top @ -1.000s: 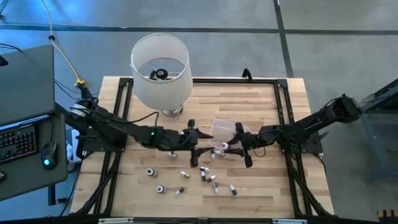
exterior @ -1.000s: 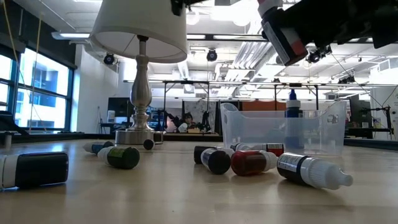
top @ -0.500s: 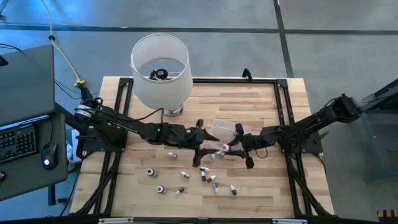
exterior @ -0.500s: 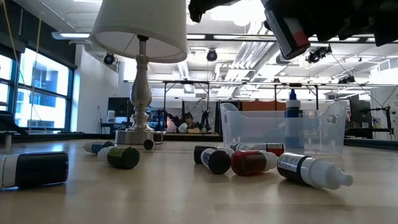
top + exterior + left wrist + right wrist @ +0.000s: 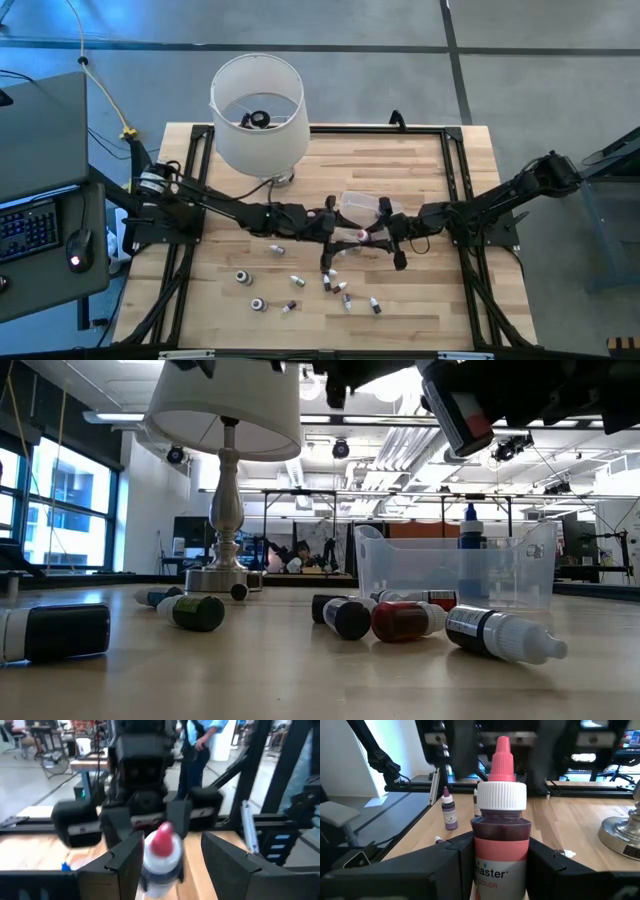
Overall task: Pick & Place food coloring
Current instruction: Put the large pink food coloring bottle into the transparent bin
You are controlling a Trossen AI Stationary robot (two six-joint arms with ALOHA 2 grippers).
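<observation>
My right gripper is shut on a food coloring bottle with a pink tip, white cap and dark red body, held above the table beside the clear tub. My left gripper is open. Its fingers stand on either side of that bottle's cap; I cannot tell whether they touch it. Several more bottles lie on their sides on the table nearer the front edge and also show in the low view. My right gripper pinches the bottle's body between its two fingers, one on each side, at the labelled part below the white cap. The fingers come level from the table's right side. The bottle is lifted clear of the table, and its tip points mostly up, leaning a little toward my left gripper.
A big white lampshade on a metal lamp base stands at the far left. A blue-tipped bottle stands upright in or behind the tub. Two rounder bottles stand at the front left. Black frame rails edge the table.
My left gripper has gone toward the table's right edge, up to the bottle held by my right gripper, and its open fingers now stand around the cap. My right gripper has kept the bottle almost still.
</observation>
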